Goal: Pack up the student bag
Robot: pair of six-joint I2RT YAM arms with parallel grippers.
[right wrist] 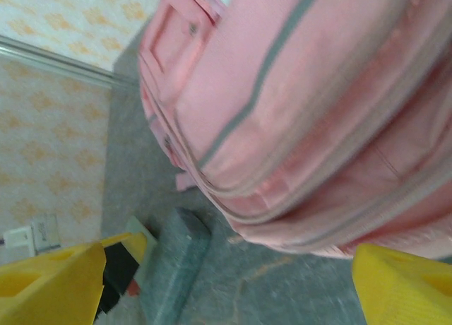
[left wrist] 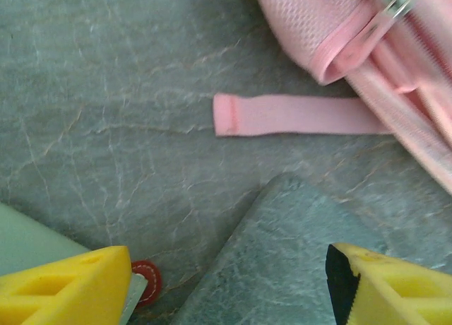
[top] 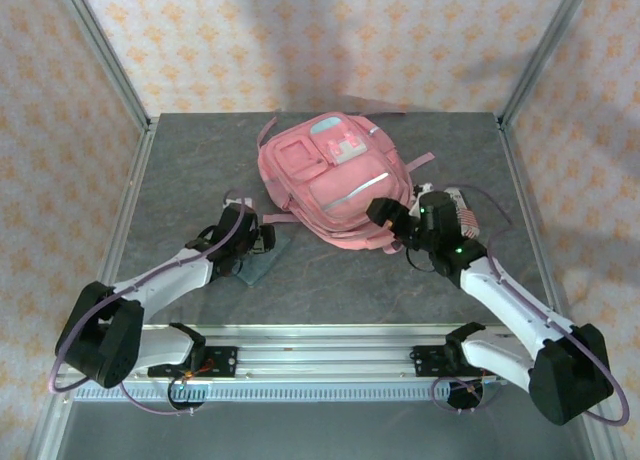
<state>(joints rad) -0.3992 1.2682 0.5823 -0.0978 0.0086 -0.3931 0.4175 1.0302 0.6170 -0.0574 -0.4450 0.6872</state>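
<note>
- Plainly, the packing is not finished: the bag (top: 330, 175) lies flat, front up, at the middle back of the bench (top: 180, 170). From above its zips look closed, so I judge one must be opened before anything goes in.
- What is already inside cannot be told.
- A grey pouch (top: 258, 270) lies out on the bench, left of the bag's near end and apart from it; it looks like the next thing to pack.
- The left gripper (top: 257, 242) hovers over that pouch with its jaws part open and nothing held. In the left wrist view, the pouch's corner lies on the bench below, between the two yellow fingers (left wrist: 70, 290).
- The right gripper (top: 386, 218) is at the bag's near right corner, jaws spread wide, with hold of nothing; its camera looks along the bag's front from close by.
- A loose pink strap (left wrist: 296, 116) lies flat on the bench between bag and pouch; it could snag a finger.
- A small red tag (left wrist: 145, 282) and a pale green piece (left wrist: 28, 240) show beside the pouch; what they belong to I cannot tell.
- A striped white thing (top: 460, 202) lies by the right arm, outside the bag, too small to name.
- Both arms reach toward the bag's near end, so they may crowd each other.
</note>
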